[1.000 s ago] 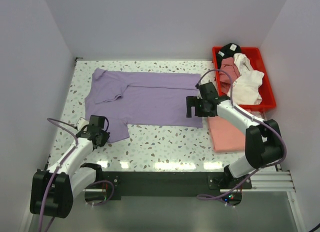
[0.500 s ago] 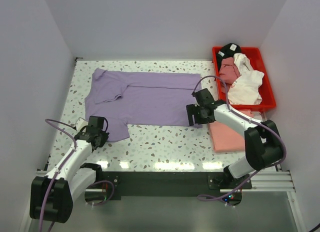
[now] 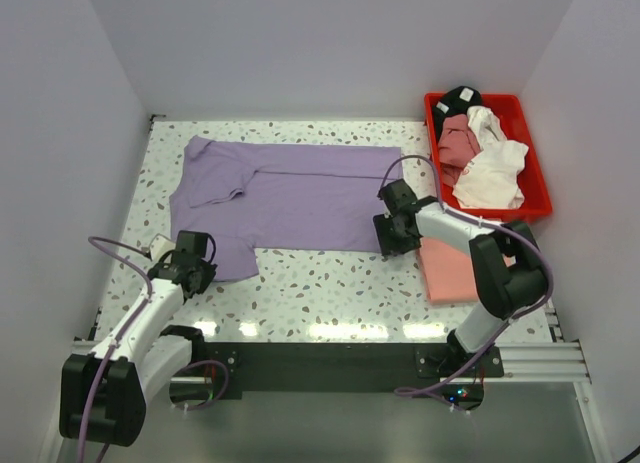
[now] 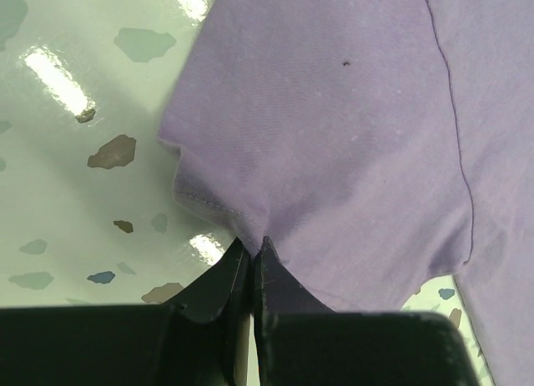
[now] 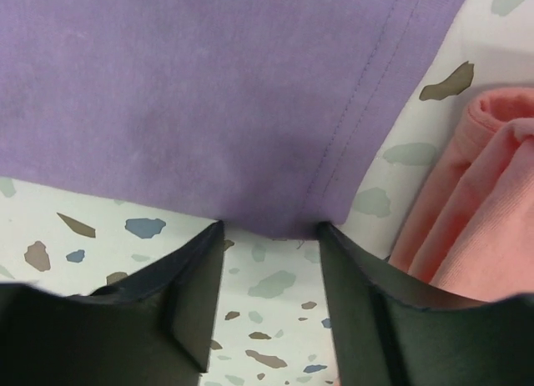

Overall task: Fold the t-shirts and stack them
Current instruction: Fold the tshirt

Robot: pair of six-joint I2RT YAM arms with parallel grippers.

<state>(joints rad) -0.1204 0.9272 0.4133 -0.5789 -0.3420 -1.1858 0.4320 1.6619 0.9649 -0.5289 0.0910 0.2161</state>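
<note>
At lower left, the left gripper (image 3: pixel 192 270) had closed fully, pinching the lower sleeve of the lavender t-shirt (image 3: pixel 300 198) at mid-frame. Right of centre, the right gripper (image 3: pixel 392 239) had reached the hem corner, its jaws narrowing but still apart. We judged the fold imminent. The long axis ran left-right, with the collar at left.

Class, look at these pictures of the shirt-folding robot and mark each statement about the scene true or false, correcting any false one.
1. The left gripper is pinched shut on the purple t-shirt's edge. True.
2. The right gripper is clamped tight on cloth. False: its jaws stand apart at the purple t-shirt's corner.
3. The folded pink t-shirt lies on the table, outside the red bin. True.
4. The red bin is empty. False: it holds crumpled shirts.
</note>
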